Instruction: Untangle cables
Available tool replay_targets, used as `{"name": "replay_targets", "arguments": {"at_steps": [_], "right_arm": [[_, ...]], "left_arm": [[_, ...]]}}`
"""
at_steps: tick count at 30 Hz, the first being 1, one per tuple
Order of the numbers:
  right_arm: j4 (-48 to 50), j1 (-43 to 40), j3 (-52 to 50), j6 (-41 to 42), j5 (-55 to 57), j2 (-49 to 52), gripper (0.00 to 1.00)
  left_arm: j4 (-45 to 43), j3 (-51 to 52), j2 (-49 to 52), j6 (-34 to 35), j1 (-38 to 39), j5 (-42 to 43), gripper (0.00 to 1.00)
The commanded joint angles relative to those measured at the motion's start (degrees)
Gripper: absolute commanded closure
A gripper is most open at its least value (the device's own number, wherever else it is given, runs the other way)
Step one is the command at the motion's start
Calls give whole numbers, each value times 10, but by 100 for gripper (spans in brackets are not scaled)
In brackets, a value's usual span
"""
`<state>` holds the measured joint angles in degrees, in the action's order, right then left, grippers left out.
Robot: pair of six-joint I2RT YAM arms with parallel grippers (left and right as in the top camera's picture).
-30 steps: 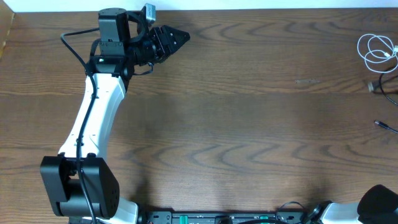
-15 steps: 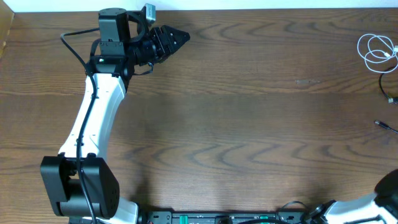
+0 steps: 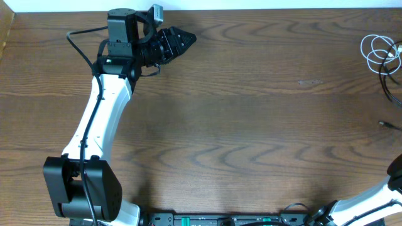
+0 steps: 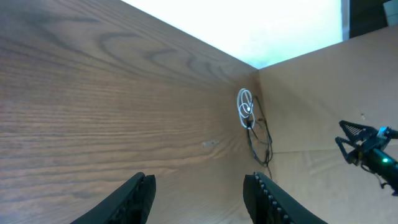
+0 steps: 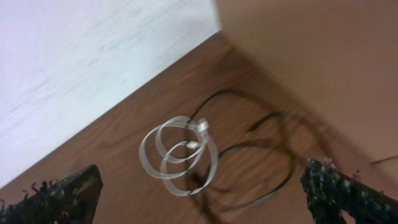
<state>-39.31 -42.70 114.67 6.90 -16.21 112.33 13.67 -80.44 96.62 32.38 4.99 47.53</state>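
Note:
The white cable (image 3: 379, 53) lies coiled in loops at the table's far right edge. The black cable (image 3: 388, 80) curves just below it, with a plug end (image 3: 383, 125) nearer the front. From the right wrist, the white coil (image 5: 178, 156) overlaps the black loop (image 5: 264, 163); both lie on the table beyond my right gripper (image 5: 205, 196), which is wide open and holds nothing. My left gripper (image 3: 180, 41) hovers over the far middle of the table, well away from both. Its fingers (image 4: 139, 195) stand apart and empty, pointing toward the distant white coil (image 4: 244, 106) and black cable (image 4: 261, 138).
A brown cardboard wall (image 4: 323, 93) rises right behind the cables along the table's right edge. My right arm (image 3: 396, 179) enters at the bottom right corner. A cardboard edge (image 3: 5, 28) stands at the far left.
My right gripper has opened; the black cable's plug end has stayed in place. The right arm has lowered at the corner. The left arm has edged slightly right.

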Motion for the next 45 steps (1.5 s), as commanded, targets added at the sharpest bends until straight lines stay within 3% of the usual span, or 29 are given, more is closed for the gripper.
{"name": "replay_targets", "arguments": {"at_steps": [1, 6, 7, 13, 15, 17, 18, 23, 27, 36, 45], "right_arm": [[-30, 31, 4, 4, -63, -35, 1], [-93, 83, 4, 3, -144, -54, 1], [-107, 98, 4, 3, -156, -59, 1], [-165, 189, 4, -36, -148, -74, 1], [-186, 223, 4, -48, -115, -78, 1], [-211, 257, 4, -48, -56, -85, 1], [-225, 278, 4, -48, -16, -89, 1], [-272, 379, 4, -48, 196, -106, 1], [-295, 457, 4, -48, 292, -142, 1], [-308, 549, 4, -48, 300, -227, 1], [-312, 559, 4, -48, 300, -234, 1]], "left_arm": [[9, -15, -14, -43, 0, -10, 49], [63, -15, -14, -45, 0, -97, 48], [79, -14, -14, -45, 0, -124, 42], [158, -14, -14, -45, 0, -256, 31], [184, -14, -14, -45, 0, -283, 24], [202, -14, -14, -45, 0, -297, 3], [209, -14, -14, -45, 0, -304, 2], [224, -14, -14, -45, 0, -307, 1], [223, -14, -14, -45, 0, -307, 0], [223, -14, -14, -45, 0, -307, 0], [223, -14, -14, -45, 0, -307, 0]]}}
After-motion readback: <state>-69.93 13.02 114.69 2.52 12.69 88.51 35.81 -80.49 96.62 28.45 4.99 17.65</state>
